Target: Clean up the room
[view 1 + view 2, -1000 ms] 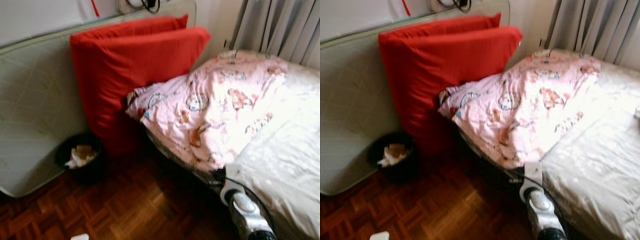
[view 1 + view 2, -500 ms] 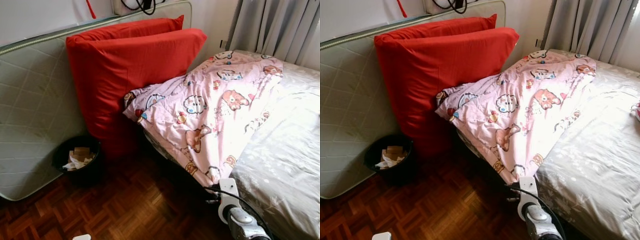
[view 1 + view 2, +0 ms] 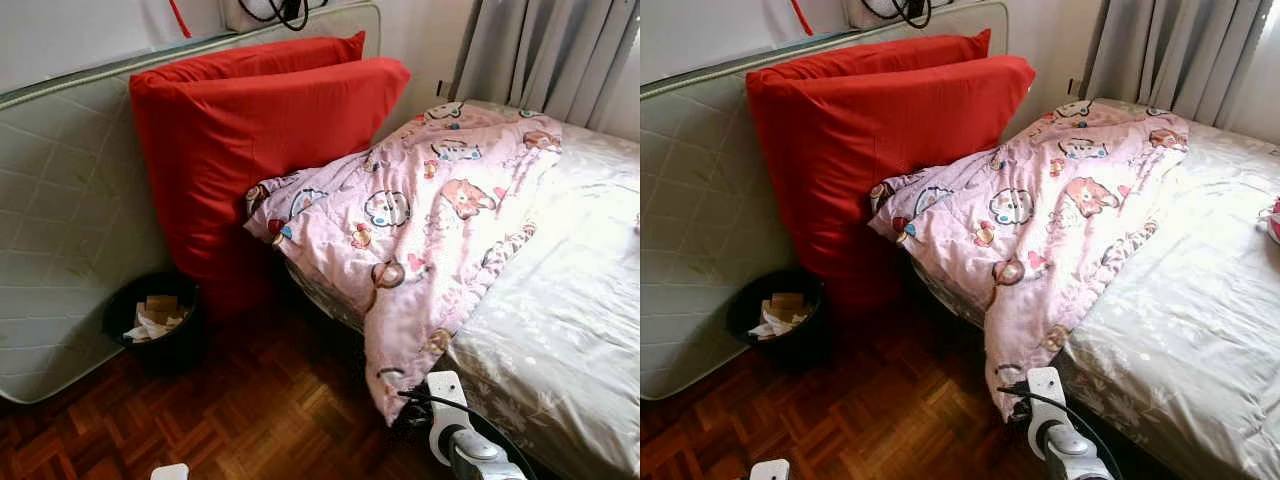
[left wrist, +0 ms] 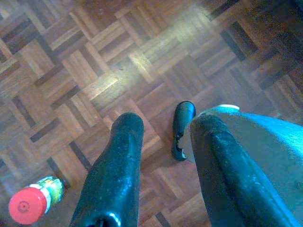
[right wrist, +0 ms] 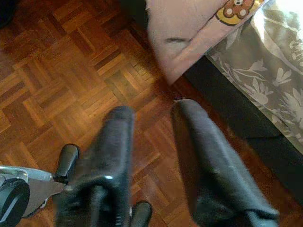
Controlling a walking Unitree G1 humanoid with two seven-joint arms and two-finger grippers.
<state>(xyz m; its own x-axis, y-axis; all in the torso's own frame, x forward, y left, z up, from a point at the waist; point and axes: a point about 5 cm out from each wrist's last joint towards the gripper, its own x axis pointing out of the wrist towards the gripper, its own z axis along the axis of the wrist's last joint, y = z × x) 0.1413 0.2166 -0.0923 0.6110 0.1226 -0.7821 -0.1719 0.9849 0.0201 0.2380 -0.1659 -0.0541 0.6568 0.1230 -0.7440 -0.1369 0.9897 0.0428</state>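
While the head views show a pink blanket (image 3: pixel 420 220) draped off the bed (image 3: pixel 570 330) beside red cushions (image 3: pixel 250 150), the left wrist view shows released fingers (image 4: pixel 113 175) above a red-capped bottle (image 4: pixel 35 201) on the floor (image 4: pixel 71 61); the right fingers (image 5: pixel 111 156) hang parted too.

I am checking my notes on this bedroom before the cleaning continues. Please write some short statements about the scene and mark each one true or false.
1. The pink cartoon blanket hangs over the edge of the bed toward the floor. True.
2. The black bin beside the red cushions holds nothing. False: it holds paper or card scraps.
3. The red cushions lean against a quilted mattress standing on its side. True.
4. The right gripper is shut on the blanket. False: its fingers are apart and hold nothing, above the wooden floor.
5. A small bottle with a red cap lies on the floor near the left gripper. True.
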